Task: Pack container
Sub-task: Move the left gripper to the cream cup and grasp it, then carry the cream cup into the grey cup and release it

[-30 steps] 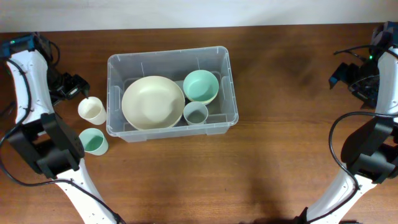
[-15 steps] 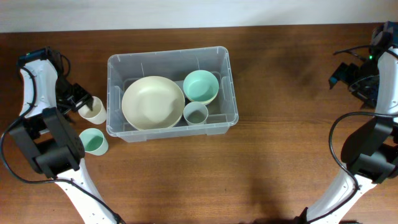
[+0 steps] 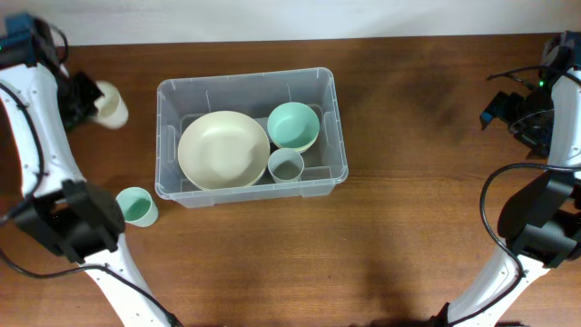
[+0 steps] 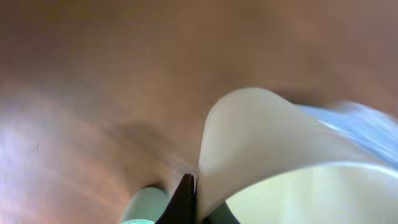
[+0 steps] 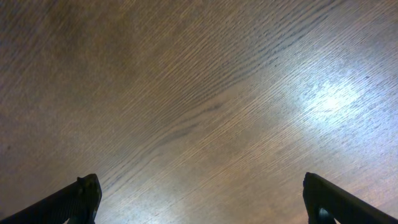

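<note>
Container (image 3: pixel 245 78) sitting mid surface (image 3: pixel 408 227) — we are now lifting cream cup (image 3: pixel 111 103), left gripper (image 3: pixel 91 98) clamped on it, away from its earlier spot beside container wall; packing it comes next. Right gripper (image 5: pixel 202 202) waiting, jaws wide apart.

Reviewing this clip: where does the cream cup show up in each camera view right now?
Overhead: the cream cup is at the far upper left, left of the container, slightly blurred.
Left wrist: the cup fills the lower right, very close up.
Right wrist: not in view.
Shared landmark: the brown wooden table, visible in all three.
</note>
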You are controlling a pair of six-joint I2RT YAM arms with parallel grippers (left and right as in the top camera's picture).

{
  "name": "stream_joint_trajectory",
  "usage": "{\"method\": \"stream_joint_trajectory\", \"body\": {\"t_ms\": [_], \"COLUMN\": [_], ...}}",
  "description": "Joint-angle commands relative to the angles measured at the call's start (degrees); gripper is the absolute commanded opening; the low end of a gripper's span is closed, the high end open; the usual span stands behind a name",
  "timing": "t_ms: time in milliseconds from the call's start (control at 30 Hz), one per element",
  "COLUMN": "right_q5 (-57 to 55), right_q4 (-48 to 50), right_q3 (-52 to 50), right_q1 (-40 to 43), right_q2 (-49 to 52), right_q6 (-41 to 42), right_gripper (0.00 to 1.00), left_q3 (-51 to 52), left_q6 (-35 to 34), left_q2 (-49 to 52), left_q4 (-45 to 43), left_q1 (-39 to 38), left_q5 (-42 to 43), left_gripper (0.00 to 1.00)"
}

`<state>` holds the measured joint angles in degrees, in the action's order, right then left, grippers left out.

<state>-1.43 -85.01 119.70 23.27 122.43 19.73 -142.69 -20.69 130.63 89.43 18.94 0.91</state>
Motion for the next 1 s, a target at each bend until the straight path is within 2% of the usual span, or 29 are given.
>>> {"method": "stream_joint_trajectory", "body": {"t_ms": [0, 133, 300, 500, 733, 967], "right_q5": [-0.1, -0.1, -0.1, -0.1, -0.1, -0.1], "right_q4": [0.0, 0.0, 0.1, 0.0, 0.1, 0.1], "right_q3": [-0.3, -0.3, -0.3, -0.3, -0.3, -0.3], "right_q1": [0.0, 0.0, 0.0, 0.0, 0.0, 0.0], "right_q2": [-0.2, -0.2, -0.2, -0.2, -0.2, -0.2], "right_q6": [0.6, 0.6, 0.6, 0.6, 0.6, 0.6], "right_gripper": [0.99, 0.99, 0.99, 0.99, 0.99, 0.99], "left_q3": [-9.9, -10.0, -7.9, -1.2, 9.6, 15.4], "left_q6": [10.7, 12.6, 12.4, 11.3, 11.4, 11.4], "left_q2": [-8.9, -11.4, -9.9, -7.9, -7.4, -6.9], "left_q4": [2.9, 5.6, 7.3, 6.8, 3.0, 1.4], "left_q1": [-12.0, -24.9, -37.3, -42.2, -44.0, -44.8], "left_q5": [6.6, 5.3, 4.7, 4.6, 4.9, 4.9], "left_gripper": [0.01, 0.01, 0.02, 0.02, 0.03, 0.04]}}
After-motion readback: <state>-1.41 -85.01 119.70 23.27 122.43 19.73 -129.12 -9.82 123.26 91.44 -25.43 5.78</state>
